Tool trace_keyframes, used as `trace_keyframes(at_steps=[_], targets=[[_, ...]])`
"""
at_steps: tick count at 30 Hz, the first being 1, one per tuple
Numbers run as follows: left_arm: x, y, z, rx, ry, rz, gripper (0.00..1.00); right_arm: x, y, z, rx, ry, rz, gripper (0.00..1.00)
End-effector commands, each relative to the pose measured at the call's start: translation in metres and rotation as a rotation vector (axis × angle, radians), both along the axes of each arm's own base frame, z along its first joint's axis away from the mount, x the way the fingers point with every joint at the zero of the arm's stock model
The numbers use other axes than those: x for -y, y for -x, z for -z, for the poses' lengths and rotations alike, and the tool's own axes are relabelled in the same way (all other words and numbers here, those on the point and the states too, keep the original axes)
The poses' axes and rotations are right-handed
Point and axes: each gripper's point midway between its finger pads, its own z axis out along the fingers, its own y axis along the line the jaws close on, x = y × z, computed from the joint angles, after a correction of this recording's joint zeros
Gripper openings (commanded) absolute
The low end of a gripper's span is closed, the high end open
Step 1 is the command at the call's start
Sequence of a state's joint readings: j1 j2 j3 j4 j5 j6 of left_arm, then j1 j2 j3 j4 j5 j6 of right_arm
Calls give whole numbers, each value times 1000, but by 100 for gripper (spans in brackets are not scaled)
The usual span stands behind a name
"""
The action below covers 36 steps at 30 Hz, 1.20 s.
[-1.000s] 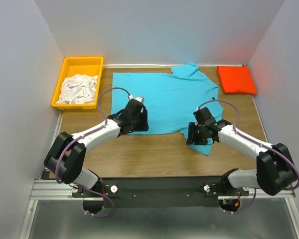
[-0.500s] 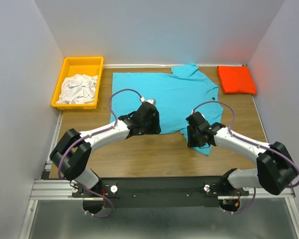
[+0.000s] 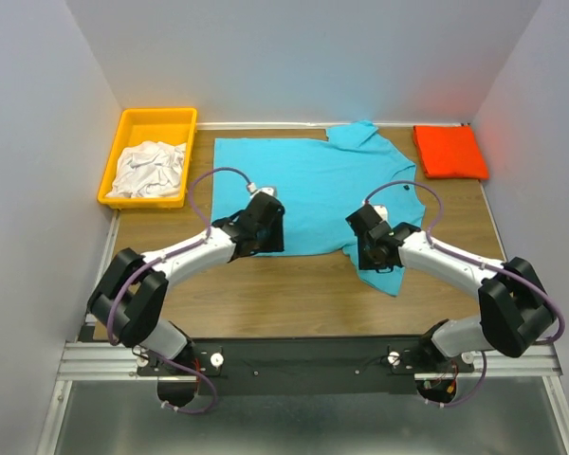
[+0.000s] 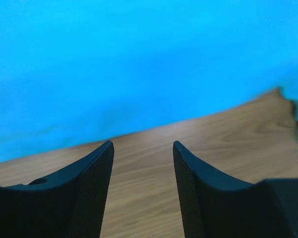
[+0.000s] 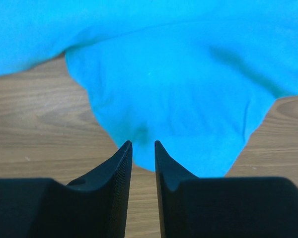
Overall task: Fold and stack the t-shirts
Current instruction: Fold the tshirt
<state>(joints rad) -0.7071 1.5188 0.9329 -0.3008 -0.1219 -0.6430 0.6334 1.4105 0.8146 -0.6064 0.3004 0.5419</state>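
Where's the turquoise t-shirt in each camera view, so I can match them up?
Top external: turquoise t-shirt spread flat across the middle of the table.
Left wrist: fills the upper half.
Right wrist: fills the top, sleeve reaching down to centre.
Shared landmark: bare wood along its near edge.

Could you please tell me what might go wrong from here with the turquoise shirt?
1. The left fingers are open over bare table, short of the edge of the turquoise shirt; closing here would likely catch nothing.
2. The right fingers stand barely apart at the tip of the sleeve; they may pinch too little cloth, or just bunch it.
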Motion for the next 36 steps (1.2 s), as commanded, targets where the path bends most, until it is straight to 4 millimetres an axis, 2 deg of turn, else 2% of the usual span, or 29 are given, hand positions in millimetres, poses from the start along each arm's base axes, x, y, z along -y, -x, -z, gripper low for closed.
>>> trace_keyframes(at_steps=[1,2,3,5,8,11,14,15,19,22,26,28,31,32,36], targets=[[-61,-10,5,20,-73,-120,59,21,-18,-21,68,44,69,32],[-71,-12,9,18,-83,-135,59,29,-22,-20,55,33,99,33],[-84,-14,15,11,-100,-149,59,27,-22,-15,24,5,96,33],[-96,-18,20,4,-113,-167,59,29,-25,-10,0,-36,121,33],[-110,-26,26,-2,-134,-185,59,22,-18,3,-58,-107,132,33],[-121,-31,29,-8,-148,-195,59,20,-3,18,-123,-126,145,33],[-132,-34,26,1,-152,-215,59,17,12,23,-166,-167,160,34],[-135,-32,27,-4,-158,-217,59,18,23,30,-195,-174,166,34],[-153,-33,19,11,-157,-252,59,17,46,33,-232,-226,196,37],[-166,-32,16,13,-163,-273,59,6,60,31,-279,-305,181,41],[-180,-28,17,6,-172,-307,59,8,71,22,-307,-300,180,43],[-182,-27,17,8,-156,-319,59,12,65,13,-275,-284,194,43],[-187,-25,17,2,-161,-347,59,13,44,-10,-188,-275,200,46],[-189,-25,18,-2,-162,-364,60,8,32,-24,-154,-292,195,47],[-197,-17,25,-49,-190,-416,60,22,-1,-39,-60,-224,229,47]])
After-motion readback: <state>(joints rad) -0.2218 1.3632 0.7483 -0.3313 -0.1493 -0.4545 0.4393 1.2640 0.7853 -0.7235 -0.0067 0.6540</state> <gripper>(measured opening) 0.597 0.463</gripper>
